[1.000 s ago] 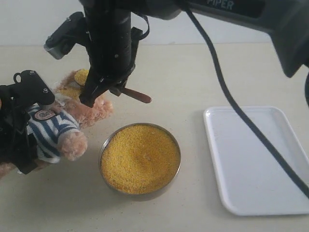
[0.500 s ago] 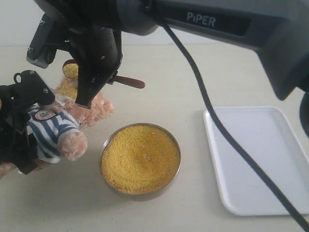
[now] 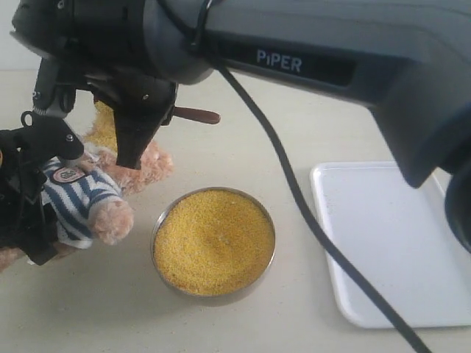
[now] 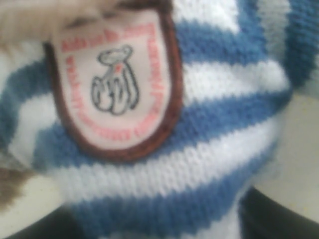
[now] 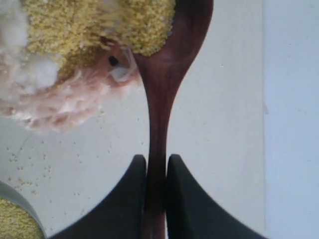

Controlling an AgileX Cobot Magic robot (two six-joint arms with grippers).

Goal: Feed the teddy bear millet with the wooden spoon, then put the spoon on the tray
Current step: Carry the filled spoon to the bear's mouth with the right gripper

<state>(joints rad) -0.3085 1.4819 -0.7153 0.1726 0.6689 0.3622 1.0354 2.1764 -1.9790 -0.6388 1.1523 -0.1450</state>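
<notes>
The teddy bear in its striped shirt sits at the left, its chest badge filling the left wrist view. My left gripper is shut on the bear's body, with dark fingers on either side of the shirt. My right gripper is shut on the handle of the wooden spoon, reaching across above the bear's head. The spoon's bowl lies against the bear's face, which is covered in loose millet. The handle end sticks out to the right. The bowl of millet stands in the middle, and the white tray at the right.
The right arm spans the top of the exterior view, and its black cable hangs down between bowl and tray. Stray grains lie on the table beside the bear. The bowl's rim shows near the gripper.
My right arm has moved up and to the left, carrying the spoon higher over the bear's head. The spoon's bowl is now hidden behind the gripper in the exterior view. The left gripper stayed put.
</notes>
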